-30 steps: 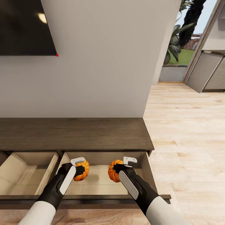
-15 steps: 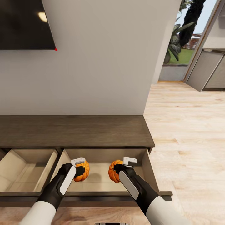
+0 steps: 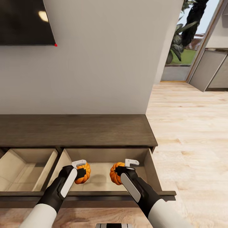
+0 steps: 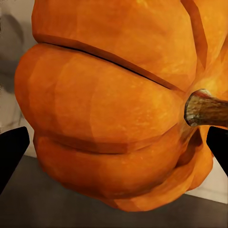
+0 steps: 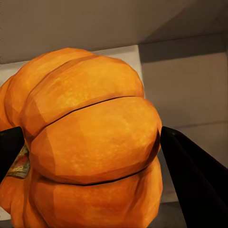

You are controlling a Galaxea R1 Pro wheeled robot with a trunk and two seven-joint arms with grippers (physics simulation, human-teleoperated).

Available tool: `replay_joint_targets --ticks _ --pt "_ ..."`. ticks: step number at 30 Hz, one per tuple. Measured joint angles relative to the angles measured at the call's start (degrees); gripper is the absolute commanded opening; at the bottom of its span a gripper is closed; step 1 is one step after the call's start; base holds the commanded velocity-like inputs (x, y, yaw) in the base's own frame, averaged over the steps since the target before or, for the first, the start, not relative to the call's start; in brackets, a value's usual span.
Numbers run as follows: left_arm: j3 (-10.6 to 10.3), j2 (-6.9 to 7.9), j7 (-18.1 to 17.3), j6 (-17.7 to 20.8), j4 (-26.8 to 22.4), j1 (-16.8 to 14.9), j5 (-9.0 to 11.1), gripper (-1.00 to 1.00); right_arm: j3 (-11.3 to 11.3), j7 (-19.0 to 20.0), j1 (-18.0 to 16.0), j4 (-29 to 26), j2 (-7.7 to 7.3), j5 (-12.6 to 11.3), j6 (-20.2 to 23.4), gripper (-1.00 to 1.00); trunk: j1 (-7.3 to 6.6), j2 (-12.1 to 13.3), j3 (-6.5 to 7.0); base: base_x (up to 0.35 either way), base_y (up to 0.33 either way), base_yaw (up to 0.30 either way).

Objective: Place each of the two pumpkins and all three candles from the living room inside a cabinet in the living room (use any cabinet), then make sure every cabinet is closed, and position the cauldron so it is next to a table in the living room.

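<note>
**Two pumpkins held over an open drawer**

Looking down over both arms at the long dark-brown cabinet (image 3: 76, 129) against a pale wall, with two drawers pulled out. Holding one pumpkin (image 3: 83, 172) in the left gripper (image 3: 79, 169), fingers clamped on its sides, dark fingertips (image 4: 12, 154) pressing at either flank and the brown stem (image 4: 205, 110) pointing sideways. Holding the other pumpkin (image 3: 115, 173) in the right gripper (image 3: 124, 168), likewise squeezed between black fingers (image 5: 192, 178). Both hanging above the pale floor of the right-hand drawer (image 3: 151, 167), side by side and apart from each other; possibly just clear of the drawer bottom, though hard to judge from this angle. Standing open beside it, the left-hand drawer (image 3: 47, 164). Showing at upper left, the corner of a dark screen (image 3: 25, 22); stretching away on the right, light wood flooring (image 3: 190, 126) toward a window with greenery.
</note>
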Motion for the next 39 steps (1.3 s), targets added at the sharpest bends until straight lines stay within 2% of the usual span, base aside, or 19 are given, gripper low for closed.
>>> replay_joint_targets --ticks 24,32,39 --pt "0.0 0.01 0.1 0.0 -0.6 0.0 0.1 -1.0 0.0 0.0 0.0 0.0 0.01 0.1 0.0 -1.0 0.0 0.0 0.0 0.033 0.0 0.0" --pt "0.0 0.0 0.1 0.1 -0.5 0.0 0.2 -1.0 0.0 0.0 0.0 0.0 -0.04 0.1 0.1 -1.0 1.76 -3.2 -1.43 0.0 0.0 0.0" --pt "-0.1 0.0 0.1 0.1 -0.2 0.0 0.2 -1.0 0.0 0.0 0.0 0.0 -0.04 0.1 0.1 -1.0 1.95 -3.3 -2.98 0.0 0.0 0.0"
